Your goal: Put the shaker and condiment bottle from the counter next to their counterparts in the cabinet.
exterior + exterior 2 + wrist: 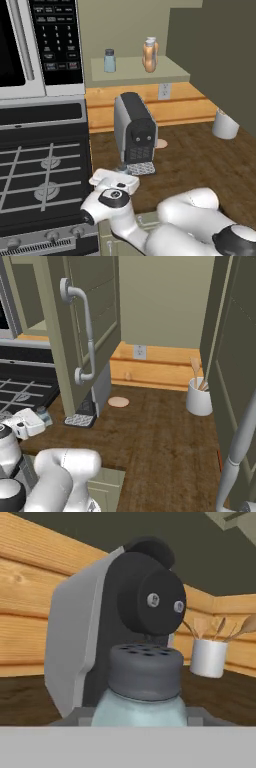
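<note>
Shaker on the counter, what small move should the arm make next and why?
Probably close the hand on the shaker. The hand view has its dark cap dead ahead and very close, in front of the coffee machine. Whether the fingers already grip it can't be told.

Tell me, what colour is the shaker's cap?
Dark grey, clearest in the hand view on the shaker.

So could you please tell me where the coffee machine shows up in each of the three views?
Left base view: the coffee machine stands at centre on the counter.
Right base view: left of centre, mostly hidden behind the open cabinet door; its drip tray peeks out.
Hand view: it looms behind the shaker.
Shared landmark: the white utensil holder.
</note>
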